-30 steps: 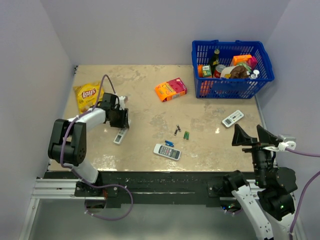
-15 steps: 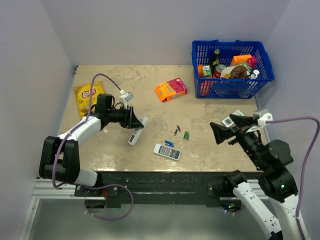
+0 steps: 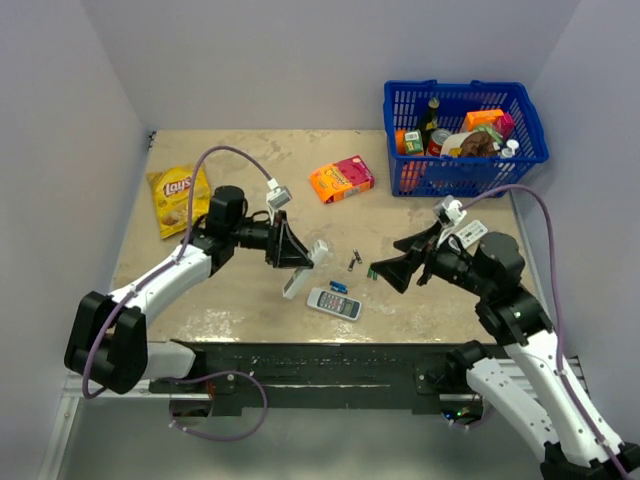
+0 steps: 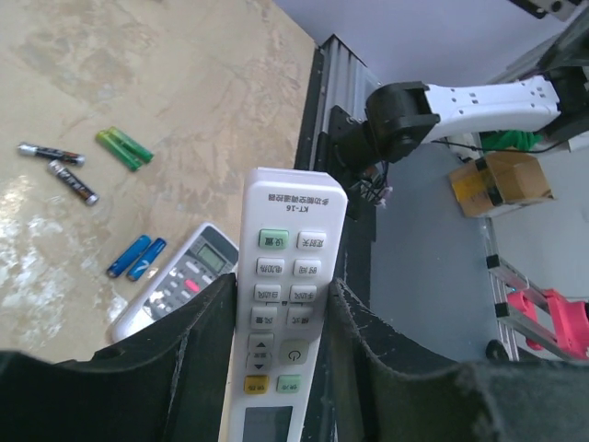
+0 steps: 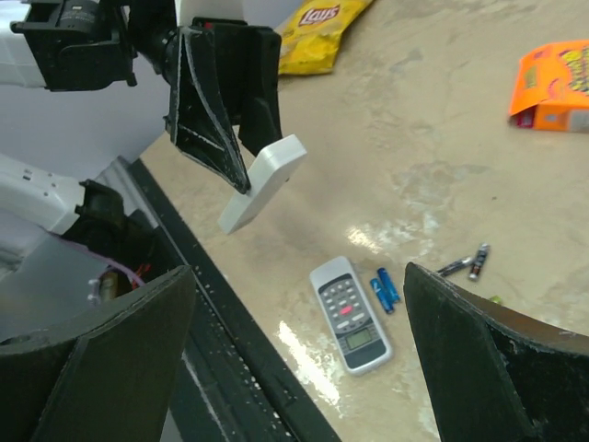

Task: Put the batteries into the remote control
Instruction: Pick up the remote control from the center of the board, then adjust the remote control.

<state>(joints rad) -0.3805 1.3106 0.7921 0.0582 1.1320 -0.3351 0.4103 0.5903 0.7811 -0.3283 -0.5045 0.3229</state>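
My left gripper (image 3: 301, 258) is shut on the remote control (image 3: 303, 274), a slim white stick held tilted in the air above the front middle of the table. In the left wrist view the remote control (image 4: 289, 276) shows its button face between the jaws of the left gripper (image 4: 281, 287). The batteries (image 3: 354, 262) lie on the table to its right, two thin dark cylinders (image 4: 57, 168). My right gripper (image 3: 400, 258) hovers open just right of them with nothing in it. In the right wrist view the right gripper (image 5: 296, 276) looks down on the batteries (image 5: 467, 264).
A grey-white remote (image 3: 333, 303) with a blue pair (image 3: 338, 287) beside it lies near the front edge. A green pair (image 3: 373, 270) sits by the batteries. Further off are an orange box (image 3: 341, 179), a Lay's bag (image 3: 177, 193), another white remote (image 3: 466, 237) and a blue basket (image 3: 465, 172).
My left arm has lifted the remote control and carried it right, from the table's left side to the front middle. My right arm has swung in from the right edge towards the batteries.
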